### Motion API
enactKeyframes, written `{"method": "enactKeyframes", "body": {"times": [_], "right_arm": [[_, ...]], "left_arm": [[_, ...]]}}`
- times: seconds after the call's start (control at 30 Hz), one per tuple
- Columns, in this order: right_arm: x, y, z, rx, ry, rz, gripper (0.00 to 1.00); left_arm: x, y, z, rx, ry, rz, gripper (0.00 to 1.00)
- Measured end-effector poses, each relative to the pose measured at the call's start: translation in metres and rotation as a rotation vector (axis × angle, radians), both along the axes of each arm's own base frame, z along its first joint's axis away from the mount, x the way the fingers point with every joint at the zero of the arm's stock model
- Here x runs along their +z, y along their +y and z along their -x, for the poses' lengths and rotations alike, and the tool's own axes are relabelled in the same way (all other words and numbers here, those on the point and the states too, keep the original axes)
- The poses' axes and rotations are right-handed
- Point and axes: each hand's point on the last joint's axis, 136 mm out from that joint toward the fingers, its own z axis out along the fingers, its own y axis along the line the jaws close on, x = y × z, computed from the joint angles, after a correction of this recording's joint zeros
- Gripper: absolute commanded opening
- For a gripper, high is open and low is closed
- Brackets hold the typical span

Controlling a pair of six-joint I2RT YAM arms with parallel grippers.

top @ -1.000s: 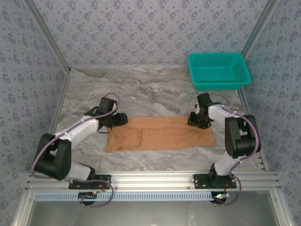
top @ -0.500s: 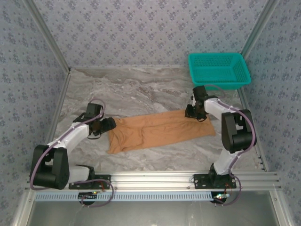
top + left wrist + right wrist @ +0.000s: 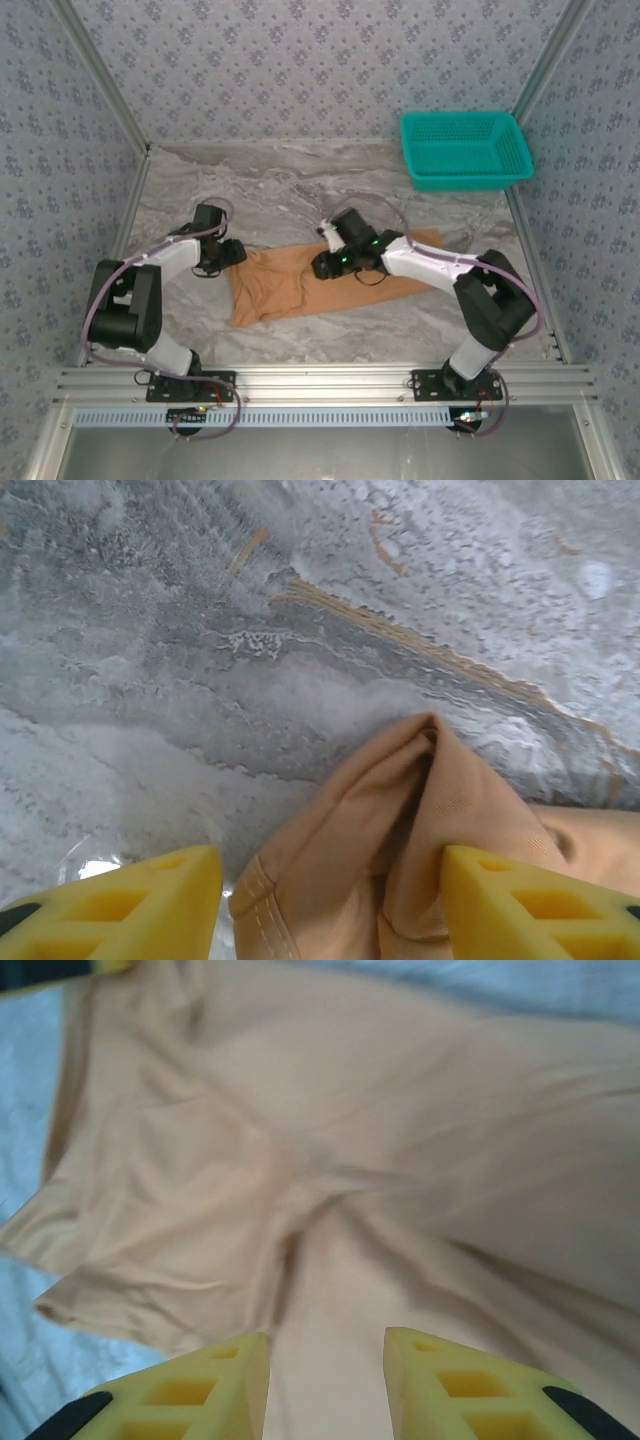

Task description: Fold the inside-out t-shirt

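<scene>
Straddling the left edge of the inside-out t-shirt (image 3: pixel 275 285), spread rumpled on the desk (image 3: pixel 280 185), with the open left claw (image 3: pixel 330 868), and hanging the right claw (image 3: pixel 325 1355) over its middle, fingers partly apart, any grip impossible to tell.

t-shirt (image 3: pixel 270 288) lies on the table (image 3: pixel 290 190); basket (image 3: pixel 470 181) behind it, far right.

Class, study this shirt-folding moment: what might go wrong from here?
1. The left gripper stands open around a raised fold at the t-shirt edge; closing may pinch several layers at once.
2. The right gripper hangs over wrinkled cloth mid-shirt; folding now could trap those creases.
</scene>
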Motion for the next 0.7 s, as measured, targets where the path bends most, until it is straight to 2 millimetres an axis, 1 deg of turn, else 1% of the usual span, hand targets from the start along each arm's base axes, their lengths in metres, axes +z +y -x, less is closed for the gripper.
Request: {"method": "enactKeyframes", "body": {"times": [0.07, 0.13, 0.33, 0.43, 0.5, 0.57, 0.63, 0.7], "right_arm": [[-0.004, 0.015, 0.009, 0.037, 0.016, -0.012, 0.37], [-0.007, 0.020, 0.009, 0.042, 0.027, -0.020, 0.36], [-0.006, 0.020, 0.003, 0.017, 0.032, -0.036, 0.35], [-0.005, 0.020, 0.002, 0.013, 0.032, -0.037, 0.35], [-0.005, 0.020, 0.002, 0.013, 0.033, -0.037, 0.35], [-0.005, 0.021, 0.002, 0.013, 0.032, -0.038, 0.35], [-0.005, 0.021, 0.002, 0.012, 0.031, -0.040, 0.36], [-0.006, 0.021, 0.002, 0.008, 0.033, -0.044, 0.36]], "left_arm": [[-0.002, 0.002, -0.003, 0.001, 0.015, -0.017, 0.56], [-0.002, 0.002, -0.006, 0.002, 0.025, -0.024, 0.56], [-0.006, 0.005, -0.010, 0.007, 0.097, -0.055, 0.56], [-0.004, 0.004, -0.010, 0.002, 0.118, -0.058, 0.59], [0.002, 0.003, -0.016, -0.003, 0.077, -0.054, 0.61], [0.013, 0.002, -0.022, -0.002, 0.003, -0.035, 0.64], [0.024, 0.000, -0.014, -0.006, -0.043, -0.003, 0.66], [0.030, -0.004, 0.002, -0.016, -0.064, 0.041, 0.68]]}}
